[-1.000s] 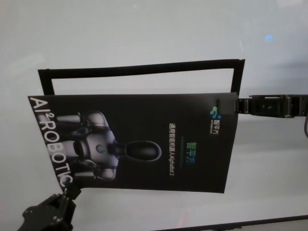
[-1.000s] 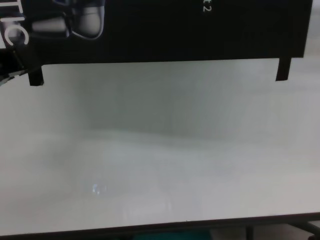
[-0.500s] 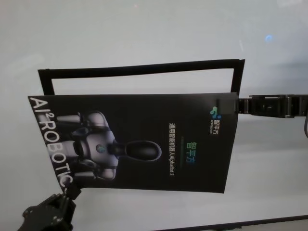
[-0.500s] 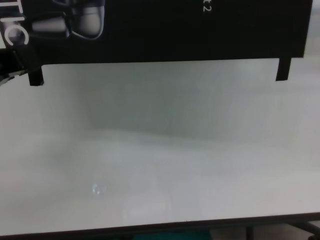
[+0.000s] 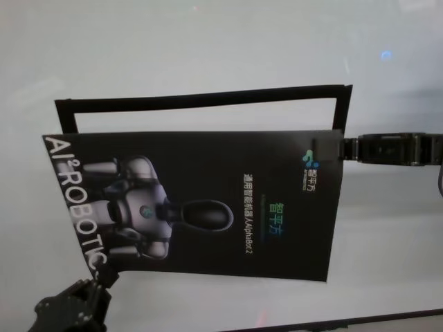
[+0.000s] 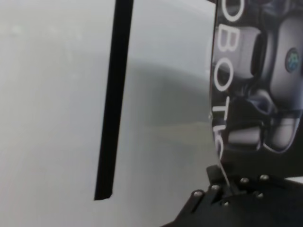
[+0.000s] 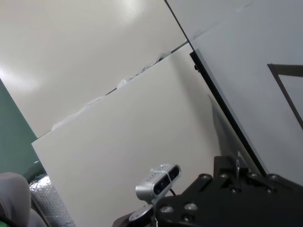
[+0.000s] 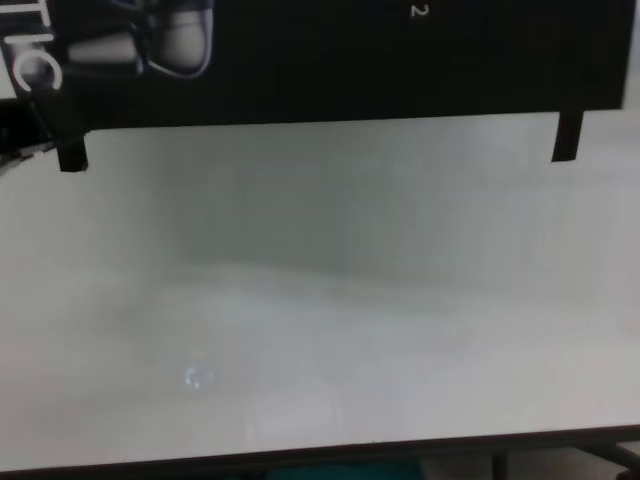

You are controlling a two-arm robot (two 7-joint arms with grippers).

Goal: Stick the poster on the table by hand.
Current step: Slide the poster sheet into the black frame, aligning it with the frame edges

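Black glossy poster (image 5: 201,200) has shifted slightly toward the taped frame (image 5: 208,99) over the table (image 5: 208,41); we see left gripper (image 5: 104,278) and right gripper (image 5: 342,149) jaws clamping opposite edges; sticking pending.

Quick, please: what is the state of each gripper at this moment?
Left gripper: shut on the poster, at its near left corner.
Right gripper: shut on the poster, at its far right edge.
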